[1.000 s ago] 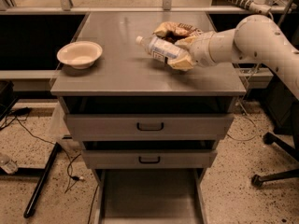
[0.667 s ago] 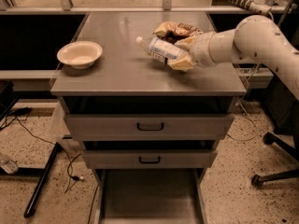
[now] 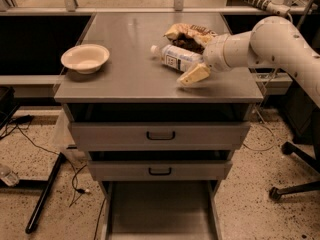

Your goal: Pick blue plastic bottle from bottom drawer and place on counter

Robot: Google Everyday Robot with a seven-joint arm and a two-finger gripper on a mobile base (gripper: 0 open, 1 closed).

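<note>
The blue plastic bottle [image 3: 172, 57], clear with a white cap and a pale label, lies on its side, cap to the left, on the right part of the counter [image 3: 135, 71]. My gripper [image 3: 192, 66] reaches in from the right and is open at the bottle's base end. Its near cream finger [image 3: 194, 75] shows in front of the bottle; the far finger is hidden. The bottle touches the counter. The bottom drawer [image 3: 160, 211] is pulled open below, and its grey floor is bare.
A cream bowl [image 3: 85, 57] sits on the counter's left side. A crumpled brown snack bag [image 3: 187, 35] lies just behind the bottle. The two upper drawers [image 3: 160, 134] with black handles are nearly shut. Cables and a black stand lie on the floor at left; a chair base is at right.
My gripper has opened and the bottle has come down a little onto the counter surface. Nothing else has moved.
</note>
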